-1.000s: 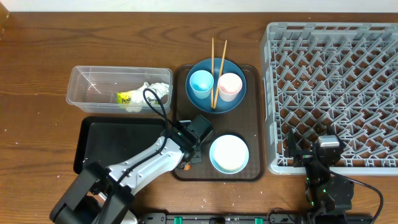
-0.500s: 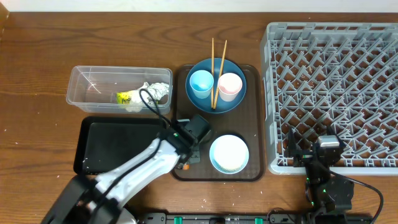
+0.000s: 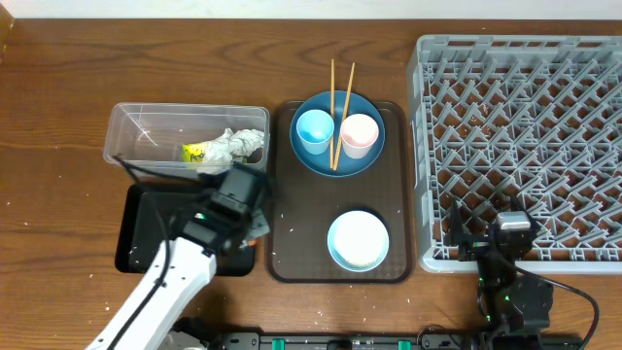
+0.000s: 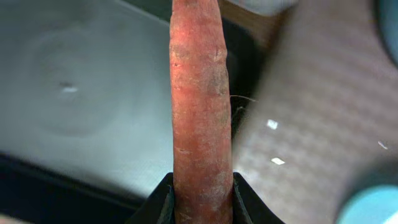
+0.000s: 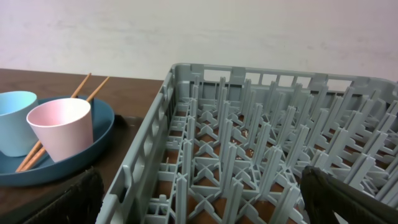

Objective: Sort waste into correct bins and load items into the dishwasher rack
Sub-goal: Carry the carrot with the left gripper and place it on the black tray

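**Over the black tray point(image 3: 146, 233) — orange bit point(image 4: 200, 106) held**

Left claw point(image 4: 202, 200) is clamped on the orange bit, above the tray's right edge. Right claw point(image 3: 507, 231) — fingers wide apart, holding nothing — sits at the grey rack's point(image 3: 525, 117) near edge.

Surface: dark brown wooden table point(image 3: 58, 87), grain running 9 to 3 o'clock, fills the overhead view | Edge: pale strip point(image 3: 194, 8) along 12 o'clock | Backdrop: plain off-white wall point(image 5: 186, 31) behind the table | Light: even, diffuse
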Tool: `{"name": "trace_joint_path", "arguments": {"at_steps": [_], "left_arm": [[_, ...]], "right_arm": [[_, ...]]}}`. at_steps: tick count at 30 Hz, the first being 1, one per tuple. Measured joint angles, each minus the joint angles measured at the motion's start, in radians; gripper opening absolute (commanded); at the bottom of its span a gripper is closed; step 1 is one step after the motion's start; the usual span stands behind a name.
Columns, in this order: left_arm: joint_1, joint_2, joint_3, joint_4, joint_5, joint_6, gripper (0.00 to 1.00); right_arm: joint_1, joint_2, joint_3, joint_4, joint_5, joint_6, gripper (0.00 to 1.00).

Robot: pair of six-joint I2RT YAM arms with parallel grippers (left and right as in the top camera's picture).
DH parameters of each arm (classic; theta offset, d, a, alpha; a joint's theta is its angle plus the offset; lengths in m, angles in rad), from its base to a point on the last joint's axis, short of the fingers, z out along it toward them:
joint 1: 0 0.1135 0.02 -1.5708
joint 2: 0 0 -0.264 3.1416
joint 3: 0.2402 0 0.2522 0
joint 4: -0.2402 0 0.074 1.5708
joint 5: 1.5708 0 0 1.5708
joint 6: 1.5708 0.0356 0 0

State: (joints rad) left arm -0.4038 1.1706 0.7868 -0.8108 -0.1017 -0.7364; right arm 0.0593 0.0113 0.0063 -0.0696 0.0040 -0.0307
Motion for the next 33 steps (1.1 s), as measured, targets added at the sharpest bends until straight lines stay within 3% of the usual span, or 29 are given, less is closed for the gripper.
{"name": "trace_joint_path", "arguments": {"at_steps": [14,24,27,33], "left_arm": [[0.335,0.083,-0.034,-0.008,-0.03,-0.032,0.06],[0.465,0.2,-0.04,0.037,-0.033,-0.084,0.08],[0.478,0.239,-0.04,0.057,-0.033,-0.091,0.32],[0.482,0.256,-0.04,0.058,-0.033,-0.098,0.45]], "right_arm": [[0.0,0.0,0.0,0.0,0.0,0.0,0.99],[0.0,0.0,0.0,0.0,0.0,0.0,0.99],[0.0,0.0,0.0,0.0,0.0,0.0,0.99],[0.0,0.0,0.0,0.0,0.0,0.0,0.99]]}}
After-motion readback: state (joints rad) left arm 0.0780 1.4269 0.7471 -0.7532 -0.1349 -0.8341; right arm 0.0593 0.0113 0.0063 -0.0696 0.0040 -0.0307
